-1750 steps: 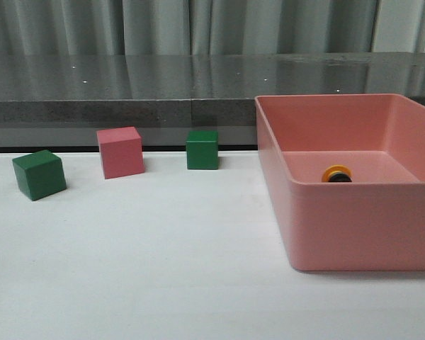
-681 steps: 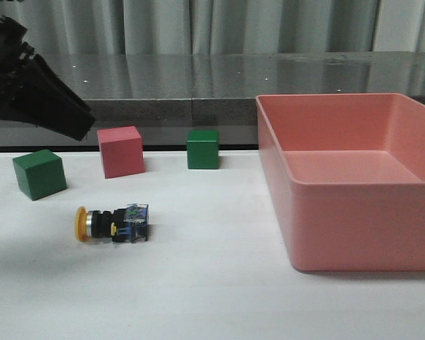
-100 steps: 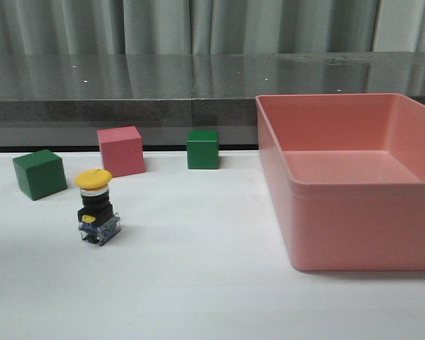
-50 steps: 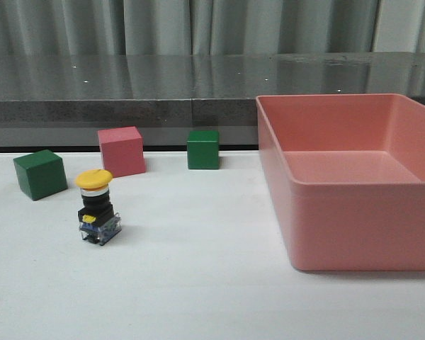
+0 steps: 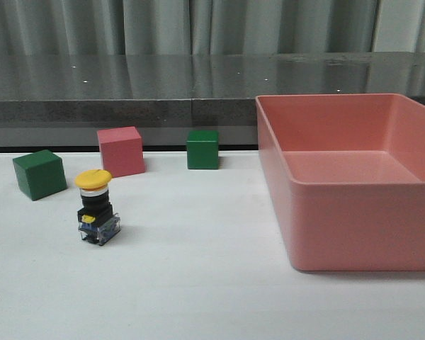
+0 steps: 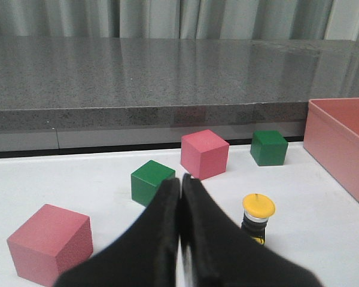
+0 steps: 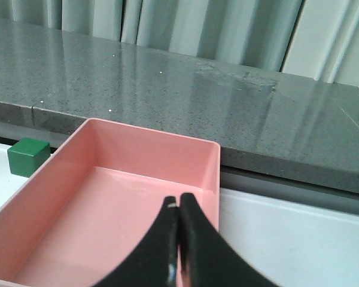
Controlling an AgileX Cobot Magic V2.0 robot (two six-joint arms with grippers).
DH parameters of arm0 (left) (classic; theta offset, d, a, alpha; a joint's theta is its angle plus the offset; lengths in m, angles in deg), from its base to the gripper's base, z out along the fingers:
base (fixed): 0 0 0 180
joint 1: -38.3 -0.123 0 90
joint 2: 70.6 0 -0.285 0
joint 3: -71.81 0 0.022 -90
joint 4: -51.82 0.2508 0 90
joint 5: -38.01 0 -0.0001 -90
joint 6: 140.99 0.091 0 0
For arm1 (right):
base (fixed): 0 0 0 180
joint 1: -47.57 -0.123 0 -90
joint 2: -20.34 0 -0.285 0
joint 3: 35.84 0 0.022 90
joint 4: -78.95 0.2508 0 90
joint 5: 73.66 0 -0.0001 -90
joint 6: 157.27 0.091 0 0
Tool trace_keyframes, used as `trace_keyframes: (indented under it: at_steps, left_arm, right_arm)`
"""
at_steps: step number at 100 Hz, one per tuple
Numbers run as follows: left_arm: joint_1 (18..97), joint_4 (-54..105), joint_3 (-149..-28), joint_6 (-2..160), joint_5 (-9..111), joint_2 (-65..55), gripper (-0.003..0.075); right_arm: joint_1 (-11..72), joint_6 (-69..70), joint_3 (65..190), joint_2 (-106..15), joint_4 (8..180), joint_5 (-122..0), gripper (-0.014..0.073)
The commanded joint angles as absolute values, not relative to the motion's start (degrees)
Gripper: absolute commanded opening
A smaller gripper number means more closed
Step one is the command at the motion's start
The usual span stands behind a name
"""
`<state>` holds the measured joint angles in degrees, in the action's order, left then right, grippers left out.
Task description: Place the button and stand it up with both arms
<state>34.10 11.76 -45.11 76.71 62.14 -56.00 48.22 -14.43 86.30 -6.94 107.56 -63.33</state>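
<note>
The button (image 5: 96,207) stands upright on the white table, yellow cap on top, clear contact block at the bottom, left of centre in the front view. It also shows in the left wrist view as the button (image 6: 257,216), upright, ahead of and below my left gripper (image 6: 180,180), which is shut with nothing in it. My right gripper (image 7: 178,203) is shut too, empty, held up in front of the pink bin (image 7: 125,197). Neither arm shows in the front view.
A green cube (image 5: 39,174), a pink cube (image 5: 120,151) and another green cube (image 5: 202,149) sit along the back of the table behind the button. The large pink bin (image 5: 354,212) fills the right side. A further pink cube (image 6: 49,240) lies near my left gripper.
In the last second nothing visibly moved. Earlier the button lay in the bin, then on its side on the table; now it stands upright and the left arm has left the front view.
</note>
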Motion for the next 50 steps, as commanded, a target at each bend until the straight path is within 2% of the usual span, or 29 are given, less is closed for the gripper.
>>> trace_keyframes:
  at_steps: [1,34,45,50]
  left_arm:
    - [34.0,9.8,-46.6,76.2,58.1,-55.5,-0.002]
    - [36.0,9.7,-44.0,76.2,55.0,-55.6,-0.002]
    - [37.1,17.2,-43.4,74.4,54.9,-56.5,-0.002]
    - [37.5,23.7,-43.4,68.6,54.7,-57.3,-0.002]
  right_arm:
    - [48.2,-14.5,87.8,-7.2,108.3,-67.2,-0.0062]
    - [48.2,-14.5,87.8,-7.2,108.3,-67.2,-0.0062]
    - [48.2,-14.5,87.8,-7.2,108.3,-67.2,-0.0062]
    - [48.2,-14.5,87.8,-7.2,108.3,-67.2,-0.0062]
